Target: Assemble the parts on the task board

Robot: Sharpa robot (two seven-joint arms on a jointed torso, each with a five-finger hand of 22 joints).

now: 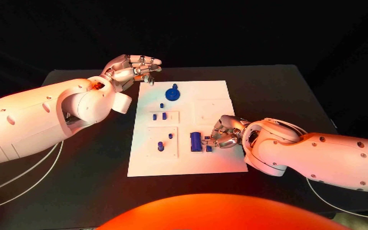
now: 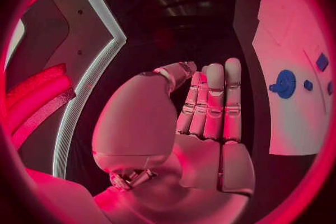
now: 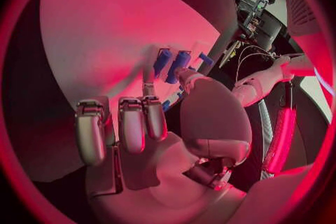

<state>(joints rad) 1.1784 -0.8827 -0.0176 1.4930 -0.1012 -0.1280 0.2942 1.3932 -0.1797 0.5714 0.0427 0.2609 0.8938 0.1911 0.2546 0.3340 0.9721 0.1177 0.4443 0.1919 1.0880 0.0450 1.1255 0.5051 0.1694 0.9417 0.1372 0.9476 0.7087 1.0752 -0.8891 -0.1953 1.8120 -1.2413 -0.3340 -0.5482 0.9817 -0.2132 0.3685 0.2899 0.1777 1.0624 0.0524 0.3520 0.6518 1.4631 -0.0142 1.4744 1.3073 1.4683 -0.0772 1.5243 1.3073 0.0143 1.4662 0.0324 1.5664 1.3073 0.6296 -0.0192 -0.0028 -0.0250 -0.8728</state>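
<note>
1. White and flat, the rectangular task board (image 1: 218,161) lies in the middle of the head view on the black table (image 1: 291,89), its long sides running from top to bottom of the frame.
2. Small blue parts sit on the board: a round blue disc with a knob (image 1: 173,94) near the board's upper left, a tiny blue peg (image 1: 162,105) just below it, and a pair of short blue pieces (image 1: 159,116) further down in a shallow square recess.
3. Lower on the board stand a small blue peg (image 1: 170,135), a rounded blue stub (image 1: 160,146) and a taller blue rectangular block (image 1: 195,141) at lower centre.
4. Entering from the right edge, the right hand (image 1: 224,133) hovers over the board just right of the blue block, its fingers curled in around a small blue piece (image 1: 208,148); whether it truly grips that piece cannot be told.
5. In the right wrist view, the fingertips (image 3: 183,74) of this hand are above the blue parts on the board.
6. Coming from the left edge, the left hand (image 1: 132,69) hovers off the board's upper left corner, fingers curled in, holding nothing.
7. The left wrist view shows its fingers (image 2: 213,101) side by side and the blue disc apart on the board.
</note>
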